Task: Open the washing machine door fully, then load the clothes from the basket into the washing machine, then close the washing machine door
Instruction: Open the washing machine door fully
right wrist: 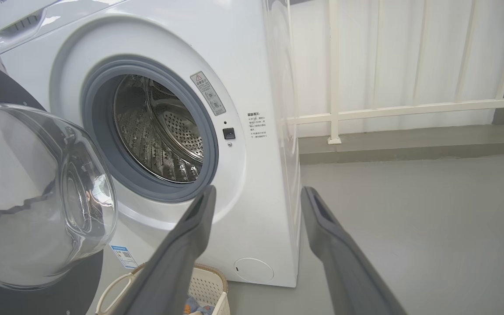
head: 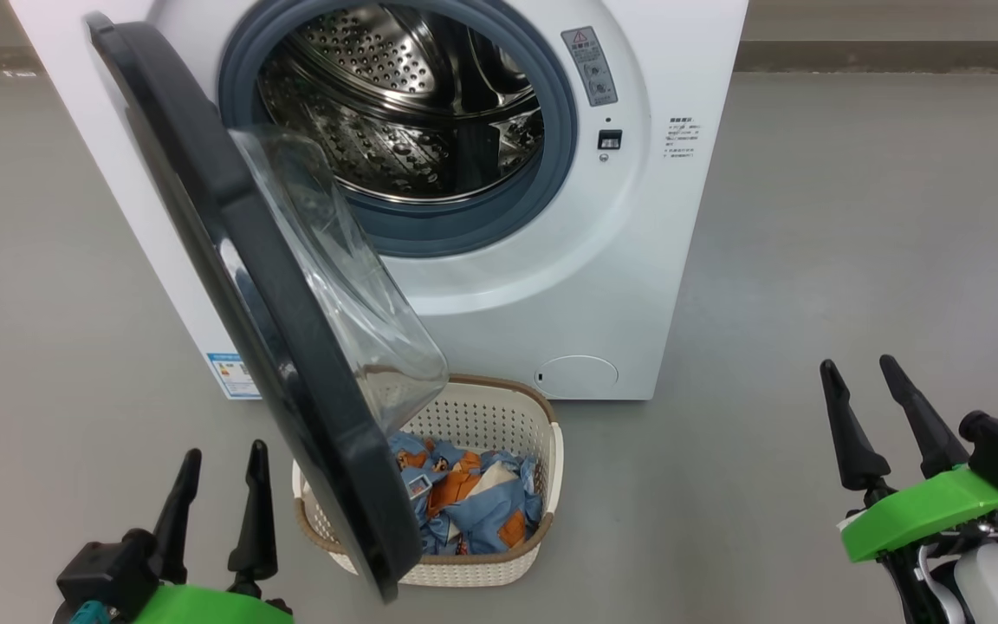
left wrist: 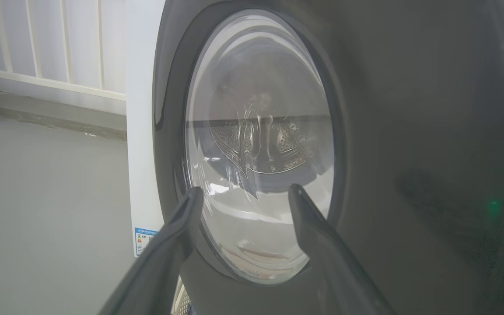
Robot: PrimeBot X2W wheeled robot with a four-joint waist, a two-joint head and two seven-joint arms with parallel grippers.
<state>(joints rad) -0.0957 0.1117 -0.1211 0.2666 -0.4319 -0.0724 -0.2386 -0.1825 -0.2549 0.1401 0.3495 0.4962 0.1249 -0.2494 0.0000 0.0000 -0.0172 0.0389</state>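
The washing machine [head: 551,303] is seen on the grey floor [head: 854,217] at the far side. Its steel drum [head: 395,104] is exposed inside the grey-blue gasket [head: 430,232]. The door [head: 230,260] is swung out from the machine's left side toward the near side, and its clear glass bowl [head: 334,286] is turned to the right. The basket [head: 499,416] is set on the floor just in front of the machine, with its left part hidden behind the door's lower edge. The clothes [head: 473,507] are heaped inside the basket. The left gripper [head: 226,451] is held near, just left of the door's lower edge, with its jaws apart and empty. The right gripper [head: 857,364] is held well to the right of the basket, over bare floor, with its jaws likewise apart and empty.
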